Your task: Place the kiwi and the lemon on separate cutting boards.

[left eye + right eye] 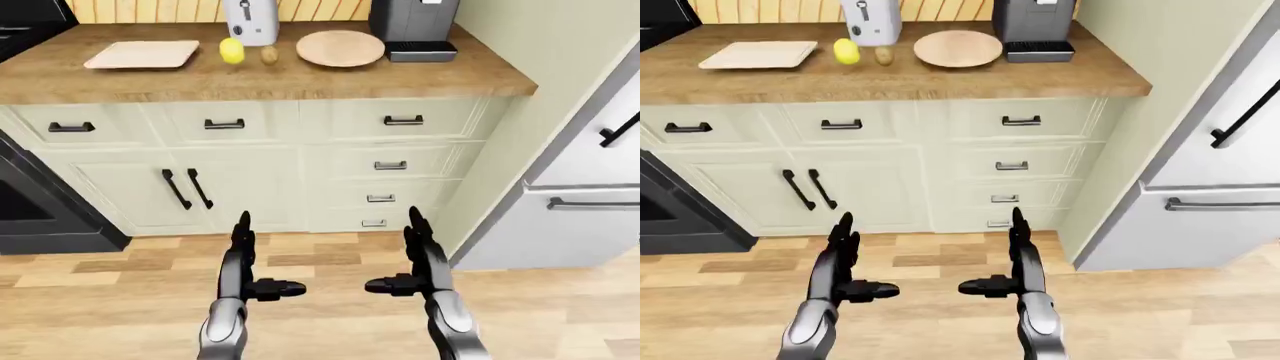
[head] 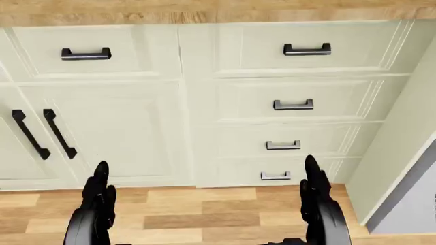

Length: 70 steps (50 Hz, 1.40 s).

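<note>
**Kitchen counter stock, seen from the floor, both hands empty**

1. Stainless refrigerator (image 1: 600, 150) with dark bar handles: fills the right edge of the left-eye view.
2. Cream cabinet run (image 1: 260, 165) with black handles: 2 doors at left, a stack of drawers at right, standing on a wood-plank floor (image 1: 330, 300).
3. Brown wooden countertop (image 1: 450, 75): spans the top of both eye views; only its lower edge shows in the head view.
4. Black oven front (image 1: 30, 202): left edge of the left-eye view.
5. Dark coffee machine (image 1: 415, 26): on the counter's right part.
6. White toaster-like appliance (image 1: 250, 21): at the counter's top, centre-left.
7. Pale rectangular cutting board (image 1: 142, 54): left part of the counter, bare.
8. Round light-wood cutting board (image 1: 340, 48): just left of the coffee machine, bare.
9. Left hand (image 1: 245, 266), dark, 3-fingered: low over the floor, fingers spread, thumb pointing inward, holding nothing.
10. Right hand (image 1: 415, 262), same build: mirrors the left, fingers spread, holding nothing, well apart from the counter.
11. Yellow lemon (image 1: 232, 50): on the bare counter between the 2 boards, below the toaster.
12. Small brown kiwi (image 1: 269, 54): just right of the lemon, also between the boards.
</note>
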Available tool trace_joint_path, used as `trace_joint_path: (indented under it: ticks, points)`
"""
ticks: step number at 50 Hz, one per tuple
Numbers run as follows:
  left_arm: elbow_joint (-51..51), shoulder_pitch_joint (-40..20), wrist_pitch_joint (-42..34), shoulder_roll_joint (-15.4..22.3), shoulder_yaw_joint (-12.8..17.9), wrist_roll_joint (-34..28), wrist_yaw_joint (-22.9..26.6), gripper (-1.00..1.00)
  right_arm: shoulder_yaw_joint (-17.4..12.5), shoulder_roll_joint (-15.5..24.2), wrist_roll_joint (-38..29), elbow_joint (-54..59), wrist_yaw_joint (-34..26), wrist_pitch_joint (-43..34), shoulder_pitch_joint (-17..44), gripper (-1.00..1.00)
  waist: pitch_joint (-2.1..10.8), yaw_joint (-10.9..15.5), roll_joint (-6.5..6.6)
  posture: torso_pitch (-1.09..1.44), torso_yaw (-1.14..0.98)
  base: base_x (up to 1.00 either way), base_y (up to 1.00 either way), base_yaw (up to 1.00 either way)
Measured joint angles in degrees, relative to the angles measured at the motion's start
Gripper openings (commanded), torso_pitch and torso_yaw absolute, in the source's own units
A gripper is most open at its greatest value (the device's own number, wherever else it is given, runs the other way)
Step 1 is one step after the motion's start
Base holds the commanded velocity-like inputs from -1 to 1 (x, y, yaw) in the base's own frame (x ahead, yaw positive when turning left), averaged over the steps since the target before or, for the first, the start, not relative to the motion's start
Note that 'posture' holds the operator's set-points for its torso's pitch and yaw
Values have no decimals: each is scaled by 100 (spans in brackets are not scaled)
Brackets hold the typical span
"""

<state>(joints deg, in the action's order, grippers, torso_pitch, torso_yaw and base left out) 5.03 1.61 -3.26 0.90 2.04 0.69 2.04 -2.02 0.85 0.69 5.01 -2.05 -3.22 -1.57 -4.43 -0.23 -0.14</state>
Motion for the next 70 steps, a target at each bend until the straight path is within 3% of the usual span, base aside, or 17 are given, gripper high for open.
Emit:
trace_joint_path:
  ticks: [1, 3, 5, 8, 19, 25, 34, 41, 43, 45, 50, 52, 56, 64, 65, 68, 70]
  points:
    - [-247, 52, -81, 20, -13, -18, -4, 100, 30, 9, -53, -141, 32, 37, -10, 100, 48, -12, -25, 0, 0, 0, 0, 0]
    - [-904, 25, -185, 48, -30, -99, -15, 100, 49, 26, -230, -554, 140, 230, 74, 100, 312, 33, -19, 0, 0, 0, 0, 0]
    - [-1161, 9, -185, 50, -24, -170, -9, 100, 59, -10, -334, -729, 214, 302, 115, 100, 229, 50, -47, 0, 0, 0, 0, 0]
    - [-1322, 78, -407, 49, -19, -268, 5, 100, 66, 15, -378, -922, 235, 158, 90, 100, 337, 55, -31, 0, 0, 0, 0, 0]
    - [-2475, -252, -1639, 111, 38, -581, 176, 100, 136, 14, -404, -2549, 98, -1220, 451, 100, 395, 50, -22, 0, 0, 0, 0, 0]
    - [-3136, -884, -2473, 297, 222, -582, 313, 100, -87, 181, -313, -2971, 12, -1954, 1058, 100, 447, 58, -26, 0, 0, 0, 0, 0]
    - [-3154, -1790, -3307, 502, 227, -771, 499, 100, -141, 365, -383, -2893, -7, -2265, 1846, 100, 376, 44, -8, 0, 0, 0, 0, 0]
    - [-3265, -2520, -3893, 850, 523, -818, 605, 100, -438, 525, -10, -3189, 3, -2770, 2495, 100, 304, 11, -1, 0, 0, 3, 16, 0]
    - [-3251, -2648, -3994, 903, 461, -839, 649, 100, -480, 613, 91, -3170, 58, -2882, 2625, 100, 251, -26, -121, 0, 0, 23, 45, 0]
    - [-3261, -2828, -4051, 950, 438, -827, 706, 100, -531, 694, 157, -3129, 128, -3018, 2813, 100, 324, -58, -156, 0, 0, 21, 35, 0]
    - [-3990, -2882, -4358, 1005, 528, -857, 756, 100, -525, 753, 282, -3533, 283, -3186, 2991, 100, 219, -167, 273, 0, 0, 22, 35, 0]
    - [-4330, -2847, -4588, 1029, 542, -866, 763, 100, -485, 731, 318, -3623, 308, -3271, 2993, 100, 252, -118, 471, 0, 0, 21, 35, 0]
    - [-4427, -2699, -4840, 1067, 594, -968, 807, 100, -338, 722, 409, -3588, 254, -3533, 2906, 100, 168, -6, 325, 0, 0, 21, 35, 0]
    - [-4588, -2709, -4798, 1020, 544, -1028, 892, 100, -388, 746, 341, -3711, 257, -3447, 2990, 100, 169, 10, -266, 0, 0, 21, 35, 0]
    - [-4578, -2679, -4749, 982, 525, -1020, 901, 100, -406, 750, 334, -3698, 249, -3414, 2956, 100, 144, -40, -186, 0, 0, 20, 35, 0]
    - [-4484, -2580, -4673, 953, 448, -974, 945, 100, -425, 720, 285, -3531, 234, -3389, 2813, 100, 200, -58, -245, 0, 0, 20, 29, 0]
    - [-4509, -2593, -4641, 954, 463, -969, 954, 100, -401, 706, 265, -3542, 206, -3406, 2824, 100, 229, -59, -165, 0, 0, 23, 25, 0]
